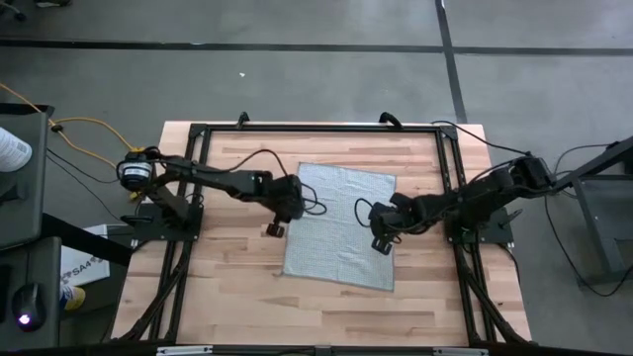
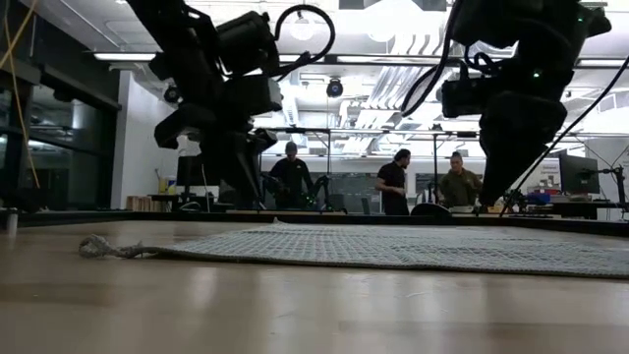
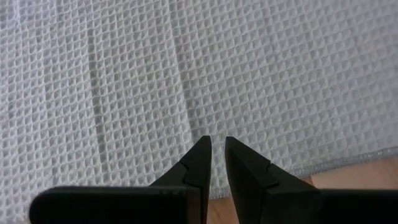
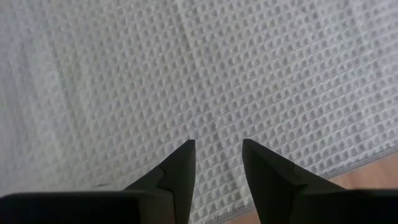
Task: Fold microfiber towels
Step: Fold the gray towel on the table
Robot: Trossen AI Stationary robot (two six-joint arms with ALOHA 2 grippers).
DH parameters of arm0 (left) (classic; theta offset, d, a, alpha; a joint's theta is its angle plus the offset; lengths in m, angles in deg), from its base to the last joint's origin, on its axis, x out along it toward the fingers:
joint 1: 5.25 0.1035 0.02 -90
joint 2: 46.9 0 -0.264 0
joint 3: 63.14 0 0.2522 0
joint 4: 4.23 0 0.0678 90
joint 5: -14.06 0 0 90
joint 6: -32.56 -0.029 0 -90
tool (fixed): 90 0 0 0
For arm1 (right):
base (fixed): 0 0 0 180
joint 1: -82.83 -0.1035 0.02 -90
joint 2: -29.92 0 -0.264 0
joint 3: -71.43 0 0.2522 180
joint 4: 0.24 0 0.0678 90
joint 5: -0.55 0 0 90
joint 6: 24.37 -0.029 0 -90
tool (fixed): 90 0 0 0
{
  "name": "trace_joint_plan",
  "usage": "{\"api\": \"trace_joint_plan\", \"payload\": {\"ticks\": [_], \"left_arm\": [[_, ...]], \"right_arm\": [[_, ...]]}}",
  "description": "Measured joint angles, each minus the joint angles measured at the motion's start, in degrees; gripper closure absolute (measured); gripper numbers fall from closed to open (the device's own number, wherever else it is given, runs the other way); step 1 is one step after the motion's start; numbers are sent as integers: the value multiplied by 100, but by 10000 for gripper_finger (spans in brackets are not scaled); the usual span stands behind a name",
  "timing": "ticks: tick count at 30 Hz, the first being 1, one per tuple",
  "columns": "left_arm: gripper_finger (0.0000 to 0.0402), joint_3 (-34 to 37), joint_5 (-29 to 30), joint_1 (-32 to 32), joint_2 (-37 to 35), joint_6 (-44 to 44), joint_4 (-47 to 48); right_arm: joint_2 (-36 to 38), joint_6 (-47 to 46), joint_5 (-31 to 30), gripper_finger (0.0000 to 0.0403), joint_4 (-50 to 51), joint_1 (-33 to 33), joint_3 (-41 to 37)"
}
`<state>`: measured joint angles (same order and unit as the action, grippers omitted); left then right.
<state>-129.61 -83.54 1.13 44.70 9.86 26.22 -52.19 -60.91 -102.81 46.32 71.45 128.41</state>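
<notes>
Grey-blue waffle-weave towel (image 1: pixel 340 226) lies flat and unfolded in the middle of the wooden table (image 1: pixel 227 297), a little skewed against the table's edges. From the low camera I see it as a thin spread sheet, with one corner bunched into a small knot at its near left end.

Left gripper (image 1: pixel 277 223) sits at the towel's left edge, about halfway along that side. Through its wrist camera I see the two dark fingers (image 3: pixel 198 163) pointing onto the cloth near its hemmed border, with bare wood showing just past the hem. Only a narrow slit separates the tips; nothing is caught between them.

Right gripper (image 1: pixel 382 241) is over the towel's right edge, roughly level with the left one. Its wrist camera shows the fingers (image 4: pixel 181 163) parted wider, a clear gap with weave showing through, and nothing held. The hem and a strip of wood show near them.

I can tell from the low view that neither set of tips touches the cloth.

Beyond the table, three people (image 2: pixel 394 182) stand in the room behind.
</notes>
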Motion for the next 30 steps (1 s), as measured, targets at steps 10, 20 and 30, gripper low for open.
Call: {"api": "trace_joint_plan", "payload": {"ticks": [10, 20, 30], "left_arm": [[355, 53, -237, -1, 23, 189, -444], [355, 614, -233, -1, 23, 937, -1038], [355, 565, 215, -1, 25, 470, -539]], "right_arm": [[0, 417, 559, 277, 500, 263, 0], [0, 1135, 797, 277, 579, 391, 0], [0, 1135, 946, 277, 449, 558, 0]]}}
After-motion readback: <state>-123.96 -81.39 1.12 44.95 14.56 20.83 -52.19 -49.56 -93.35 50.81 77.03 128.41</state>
